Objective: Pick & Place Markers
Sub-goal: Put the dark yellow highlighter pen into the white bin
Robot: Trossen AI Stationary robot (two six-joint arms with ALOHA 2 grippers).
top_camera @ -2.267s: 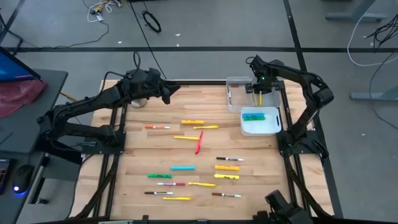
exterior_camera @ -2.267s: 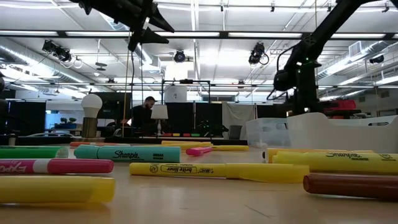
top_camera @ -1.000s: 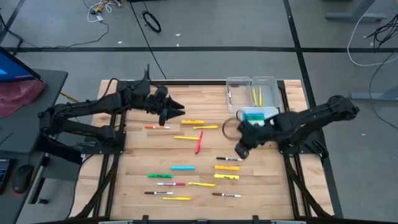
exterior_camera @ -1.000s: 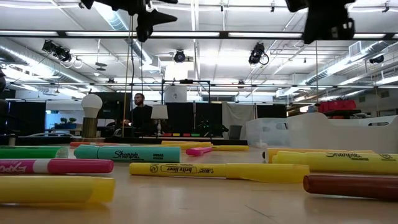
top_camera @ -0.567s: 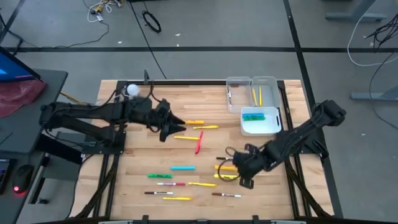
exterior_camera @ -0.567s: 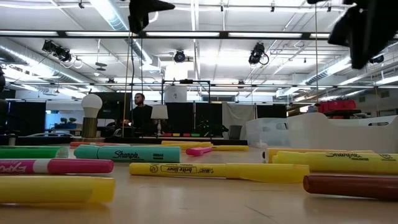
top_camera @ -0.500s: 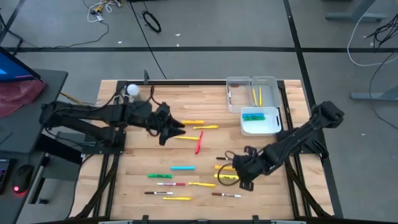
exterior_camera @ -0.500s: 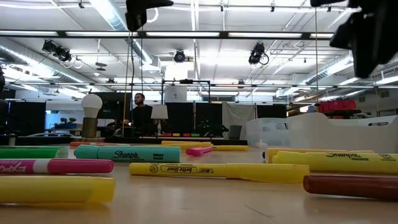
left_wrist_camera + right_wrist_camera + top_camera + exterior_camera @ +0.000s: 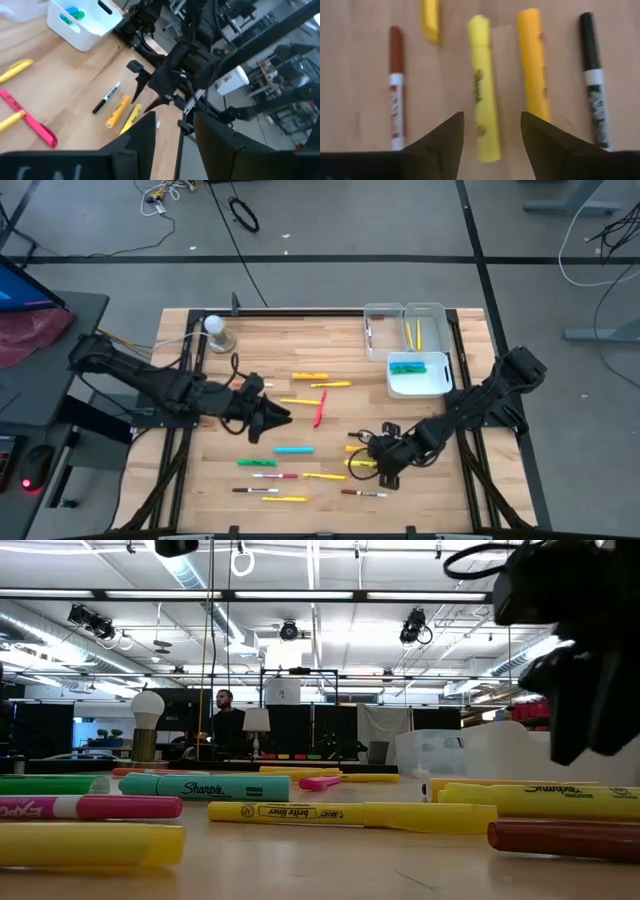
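Note:
Several markers lie flat on the wooden table point(image 9: 220, 510). Among them are a yellow highlighter point(image 9: 482, 110), an orange-yellow one point(image 9: 535, 65), a black-capped white marker point(image 9: 592, 75) and a brown-capped one point(image 9: 395, 85). My right gripper point(image 9: 492, 132) hangs open just above the yellow highlighter point(image 9: 362, 464), pointing down, one finger on either side and clear of it. My left gripper point(image 9: 283, 420) is open and holds nothing, high over the table's left middle, pointing right. A pink marker point(image 9: 320, 408) and a cyan one point(image 9: 294, 450) lie near it.
Two clear bins point(image 9: 383, 330) point(image 9: 425, 325) and a white bin point(image 9: 418, 385) holding green and cyan markers stand at the far right. A white ball on a grey base point(image 9: 215, 330) stands far left. In the low view a person point(image 9: 228, 720) sits in the room beyond the table.
My right gripper has swung from beside the white bin toward the near edge and hangs low over the yellow highlighters. My left gripper has swung from the far middle toward the near edge, staying high. No marker has moved.

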